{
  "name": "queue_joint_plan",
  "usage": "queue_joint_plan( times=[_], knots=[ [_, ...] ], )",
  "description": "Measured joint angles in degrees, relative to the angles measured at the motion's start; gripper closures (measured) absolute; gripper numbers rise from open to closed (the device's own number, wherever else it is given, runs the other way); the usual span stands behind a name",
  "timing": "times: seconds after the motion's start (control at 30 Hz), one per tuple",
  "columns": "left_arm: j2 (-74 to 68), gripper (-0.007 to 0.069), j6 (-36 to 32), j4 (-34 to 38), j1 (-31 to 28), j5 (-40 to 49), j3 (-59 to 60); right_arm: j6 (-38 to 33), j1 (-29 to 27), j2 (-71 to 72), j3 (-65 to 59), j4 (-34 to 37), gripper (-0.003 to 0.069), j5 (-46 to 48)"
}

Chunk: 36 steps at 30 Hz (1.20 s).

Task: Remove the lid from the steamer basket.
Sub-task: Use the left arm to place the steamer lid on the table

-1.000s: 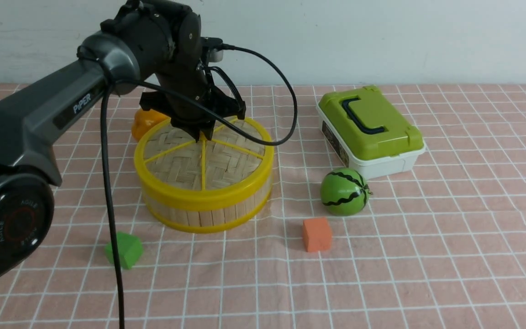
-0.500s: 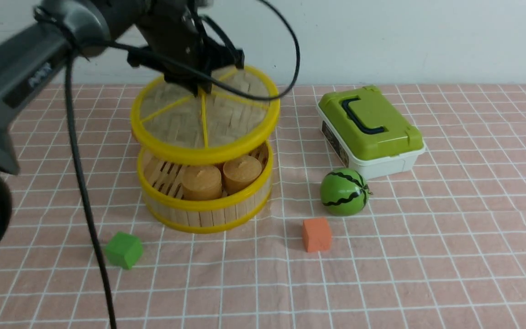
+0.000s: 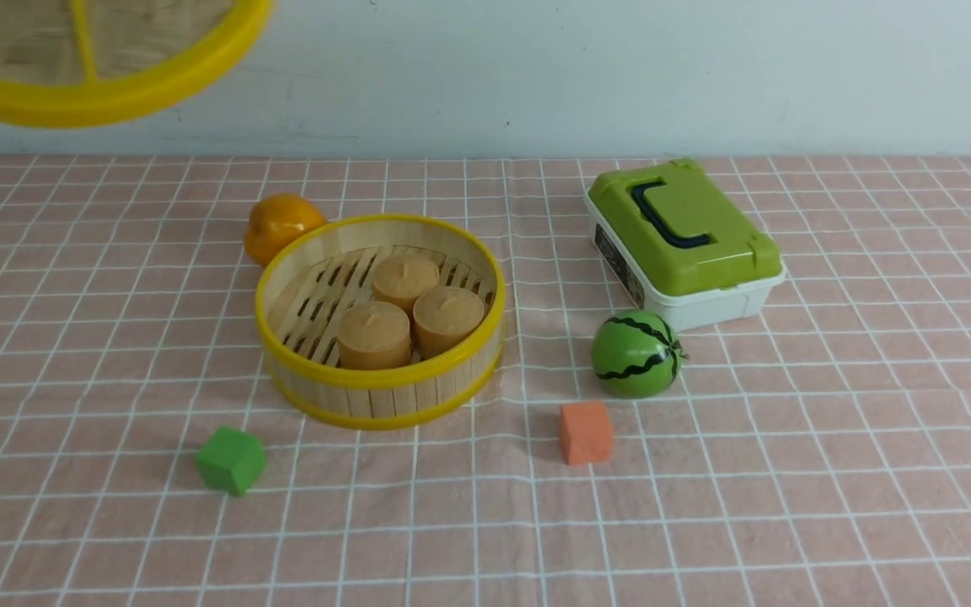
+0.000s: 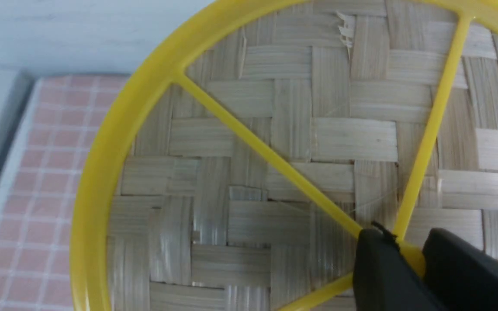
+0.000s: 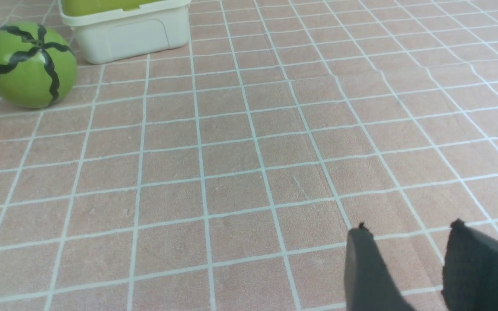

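Observation:
The lid point(image 3: 106, 76), a woven bamboo disc with a yellow rim, hangs high at the top left of the front view, well above and left of the steamer basket point(image 3: 380, 384). In the left wrist view my left gripper point(image 4: 411, 255) is shut on the lid's point(image 4: 275, 142) yellow centre knob. The basket stands uncovered on the cloth, holding three tan cylinder buns point(image 3: 405, 282). My right gripper point(image 5: 409, 233) is open and empty over bare cloth; it is out of the front view.
An orange fruit point(image 3: 279, 223) sits behind the basket. A white box with a green lid point(image 3: 683, 240), a toy watermelon point(image 3: 635, 354), an orange cube point(image 3: 585, 432) and a green cube point(image 3: 230, 459) lie on the pink checked cloth.
My left gripper has lifted the lid off the basket and carried it up and to the left, nearly out of the front view. The buns inside are now uncovered.

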<state>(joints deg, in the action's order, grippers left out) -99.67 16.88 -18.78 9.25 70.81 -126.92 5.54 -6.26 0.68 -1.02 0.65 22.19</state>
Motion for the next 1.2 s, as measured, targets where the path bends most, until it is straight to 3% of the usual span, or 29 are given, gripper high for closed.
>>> queue_joint_plan(
  times=[0.1, 0.13, 0.27, 0.4, 0.47, 0.63, 0.83, 1.0, 1.03, 1.2],
  knots=[
    [0.9, 0.0523, -0.4, 0.3, -7.1, -0.8, 8.3, 0.0, 0.0, 0.0, 0.0, 0.0, 0.0418, 0.0],
    [0.9, 0.0523, -0.4, 0.4, -7.1, -1.0, 8.3, 0.0, 0.0, 0.0, 0.0, 0.0, 0.0418, 0.0],
    [0.5, 0.0523, 1.9, 3.4, -13.3, -10.7, 25.2, 0.0, 0.0, 0.0, 0.0, 0.0, 0.0418, 0.0],
    [-0.4, 0.0523, 4.6, 4.8, -14.4, -18.4, 36.1, 0.0, 0.0, 0.0, 0.0, 0.0, 0.0418, 0.0],
    [-2.1, 0.0523, 8.2, 5.5, -14.4, -27.0, 43.6, 0.0, 0.0, 0.0, 0.0, 0.0, 0.0418, 0.0],
    [-6.2, 0.0523, 13.2, 5.6, -14.3, -35.1, 47.9, 0.0, 0.0, 0.0, 0.0, 0.0, 0.0418, 0.0],
    [-10.2, 0.0515, 14.1, 5.7, -12.7, -40.3, 48.1, 0.0, 0.0, 0.0, 0.0, 0.0, 0.0418, 0.0],
    [-10.9, 0.0405, 14.1, 5.7, -10.8, -43.8, 48.1, 0.0, 0.0, 0.0, 0.0, 0.0, 0.0418, 0.0],
    [-10.9, 0.0332, 14.2, 5.6, -10.5, -44.4, 48.1, 0.0, 0.0, 0.0, 0.0, 0.0, 0.0418, 0.0],
    [-9.8, 0.0237, 14.2, 5.1, -10.4, -40.4, 47.9, 0.0, 0.0, 0.0, 0.0, 0.0, 0.0418, 0.0]
  ],
)
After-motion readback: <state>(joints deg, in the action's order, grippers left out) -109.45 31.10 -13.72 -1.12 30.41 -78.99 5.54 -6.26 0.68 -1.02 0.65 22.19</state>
